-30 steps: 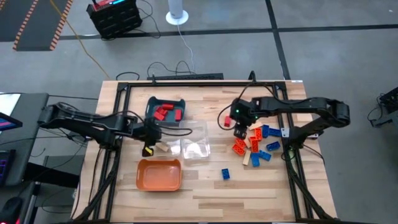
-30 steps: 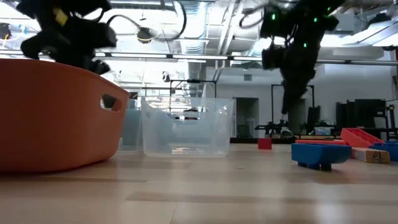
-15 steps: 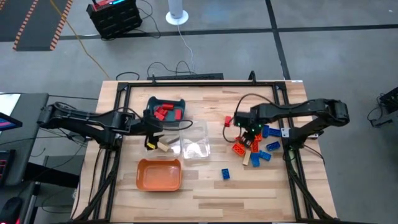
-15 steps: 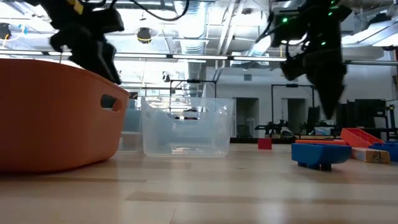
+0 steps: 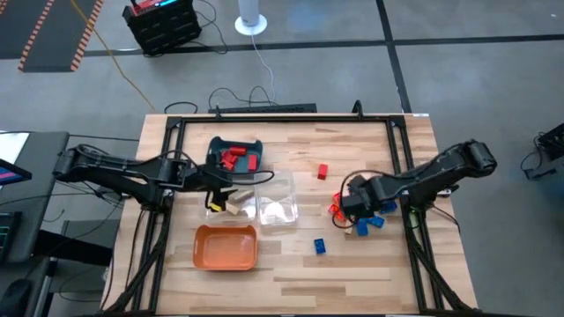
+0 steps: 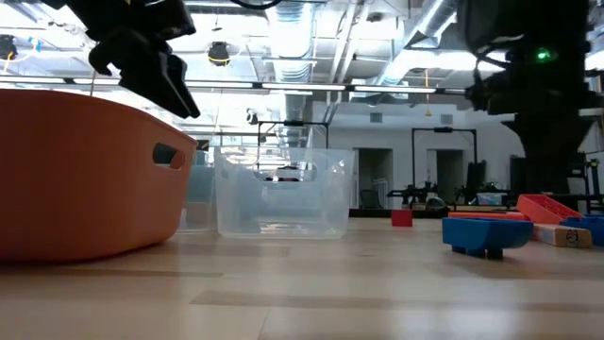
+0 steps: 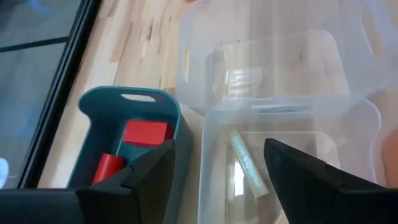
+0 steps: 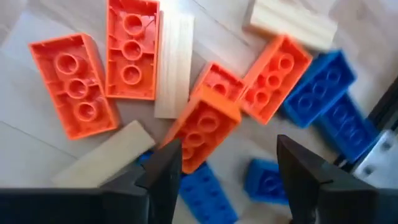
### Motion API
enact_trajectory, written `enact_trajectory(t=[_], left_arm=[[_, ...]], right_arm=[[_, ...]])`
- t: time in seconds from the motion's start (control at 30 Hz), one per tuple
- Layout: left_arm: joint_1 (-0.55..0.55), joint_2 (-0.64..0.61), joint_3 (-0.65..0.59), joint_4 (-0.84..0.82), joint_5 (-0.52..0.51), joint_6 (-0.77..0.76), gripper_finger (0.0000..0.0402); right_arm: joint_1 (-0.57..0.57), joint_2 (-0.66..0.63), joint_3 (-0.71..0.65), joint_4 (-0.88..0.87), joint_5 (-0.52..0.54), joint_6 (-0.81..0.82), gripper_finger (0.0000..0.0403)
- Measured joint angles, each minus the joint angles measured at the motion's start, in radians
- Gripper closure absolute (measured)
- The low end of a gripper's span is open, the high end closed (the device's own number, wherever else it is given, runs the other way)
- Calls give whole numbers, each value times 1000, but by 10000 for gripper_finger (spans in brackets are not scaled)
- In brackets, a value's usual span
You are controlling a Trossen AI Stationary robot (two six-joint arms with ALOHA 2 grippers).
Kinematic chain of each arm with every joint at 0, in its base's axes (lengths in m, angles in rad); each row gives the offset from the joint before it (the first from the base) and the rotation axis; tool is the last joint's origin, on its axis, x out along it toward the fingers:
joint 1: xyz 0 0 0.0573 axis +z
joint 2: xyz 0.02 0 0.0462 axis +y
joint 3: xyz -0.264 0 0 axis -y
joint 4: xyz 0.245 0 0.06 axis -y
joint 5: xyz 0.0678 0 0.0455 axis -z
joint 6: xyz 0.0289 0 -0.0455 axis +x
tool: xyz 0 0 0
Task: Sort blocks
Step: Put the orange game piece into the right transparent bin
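Observation:
My left gripper [image 5: 224, 201] hangs open over the left clear tray [image 7: 283, 121]. A pale tan block [image 7: 247, 169] lies flat on that tray's floor, under the fingers. My right gripper [image 8: 230, 180] is open and points down over the loose pile of orange, tan and blue blocks [image 5: 359, 214] at the table's right, touching none. The orange block [image 8: 205, 129] under the fingers leans tilted on its neighbours. A single red block [image 5: 322, 171] and a single blue block [image 5: 320, 246] lie apart on the table.
The teal tray [image 5: 236, 155] with red blocks stands at the far left, and the orange tray [image 5: 226, 247] near the front. A second clear tray [image 5: 280, 206] is beside the first. Bare wood lies between the trays and the pile. The black frame rail [image 5: 411, 220] runs along the right.
My right gripper has swung from beside the lone red block toward the table's near right, rolled about and now points down over the pile. My left gripper has risen a little and tipped up. The tan block, first close under it, now lies in the clear tray.

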Motion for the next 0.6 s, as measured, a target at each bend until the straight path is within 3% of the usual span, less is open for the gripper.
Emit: enact_trajectory(t=[0.3,0.6], left_arm=[[1,0,-1,22,-27,34,162],[1,0,-2,70,-27,54,162]], right_arm=[[184,11,-5,21,145,424,163],[191,180,-6,-4,210,522,162]])
